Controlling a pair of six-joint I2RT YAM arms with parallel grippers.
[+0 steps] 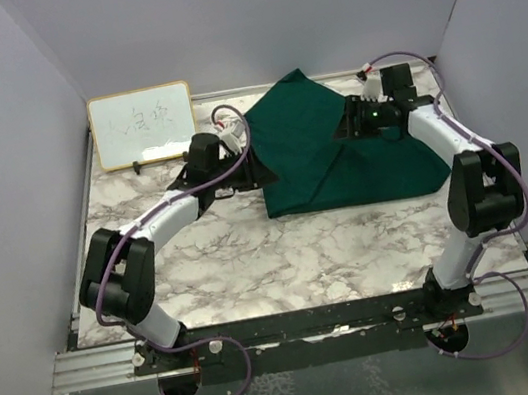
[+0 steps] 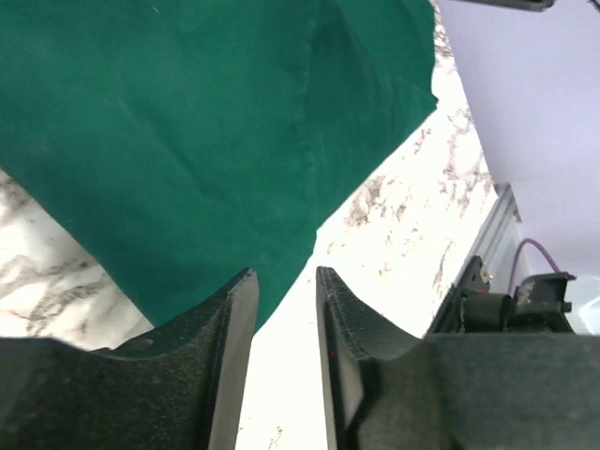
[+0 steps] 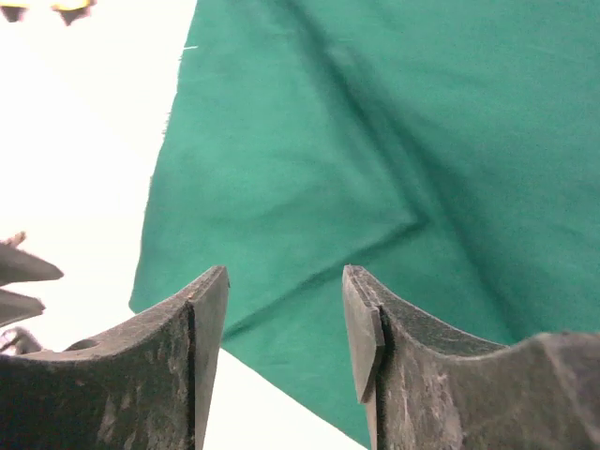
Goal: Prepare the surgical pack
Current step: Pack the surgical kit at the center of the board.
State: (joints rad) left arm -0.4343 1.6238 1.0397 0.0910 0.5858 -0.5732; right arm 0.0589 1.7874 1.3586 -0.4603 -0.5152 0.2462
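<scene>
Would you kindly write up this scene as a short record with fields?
drape: dark green, partly folded, lying on the marble table
left gripper: open, empty, at the drape's left edge
right gripper: open, empty, over the drape's far right part
whiteboard: far left corner, apart from the drape

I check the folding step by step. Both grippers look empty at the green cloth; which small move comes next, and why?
Probably the left gripper should ease forward and close on the edge of the green drape: the jaws stand apart, empty, with that edge just past them. The right gripper hangs open and empty over the cloth.
</scene>
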